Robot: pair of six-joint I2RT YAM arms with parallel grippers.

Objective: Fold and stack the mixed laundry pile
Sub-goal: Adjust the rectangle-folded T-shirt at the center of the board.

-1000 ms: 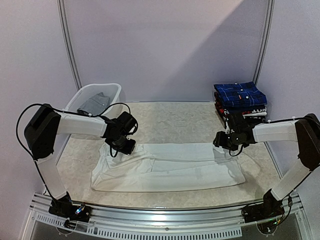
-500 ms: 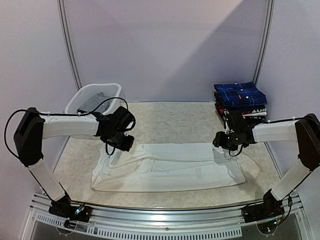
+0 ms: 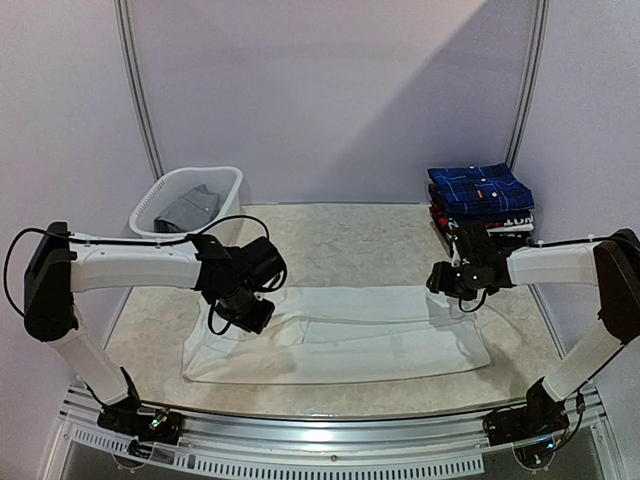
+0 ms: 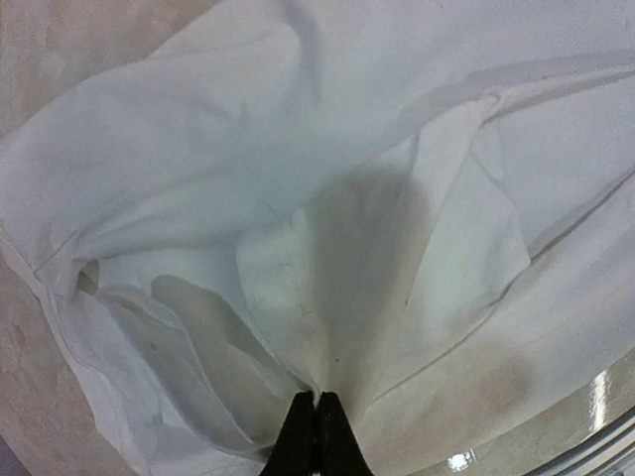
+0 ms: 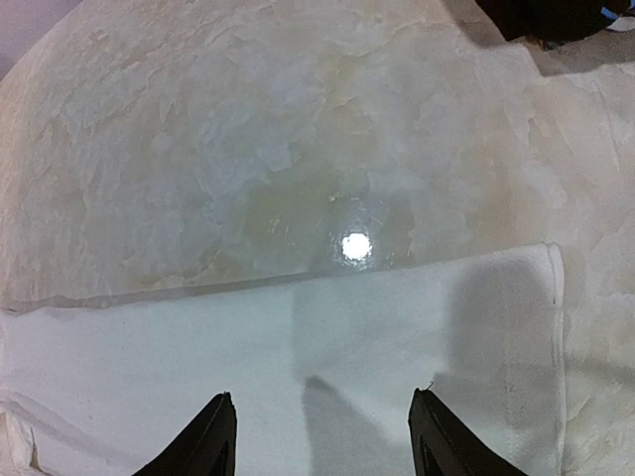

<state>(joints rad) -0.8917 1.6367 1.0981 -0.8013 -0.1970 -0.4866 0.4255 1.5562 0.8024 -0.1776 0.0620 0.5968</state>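
Note:
A plain white shirt point(image 3: 360, 335) lies spread across the table's middle. My left gripper point(image 3: 250, 316) is at its left part, shut on a pinched fold of the white cloth; in the left wrist view the black fingertips point(image 4: 317, 405) meet with the shirt point(image 4: 327, 248) gathered into them. My right gripper point(image 3: 456, 291) hovers open over the shirt's far right edge. In the right wrist view its gripper point(image 5: 322, 405) frames flat white cloth point(image 5: 298, 357) with nothing held. A dark blue plaid shirt point(image 3: 480, 188) tops a folded stack at the back right. A grey garment point(image 3: 190, 208) lies in the basket.
The white slotted basket point(image 3: 233, 181) stands at the back left beside the wall. Folded dark garments point(image 3: 478, 218) sit under the plaid shirt. Bare marbled tabletop point(image 3: 340, 245) stretches behind the white shirt. A metal rail point(image 3: 330, 440) runs along the near edge.
The left gripper has shut on the shirt's left part and drawn that fold nearer. The right arm has stayed put, still open.

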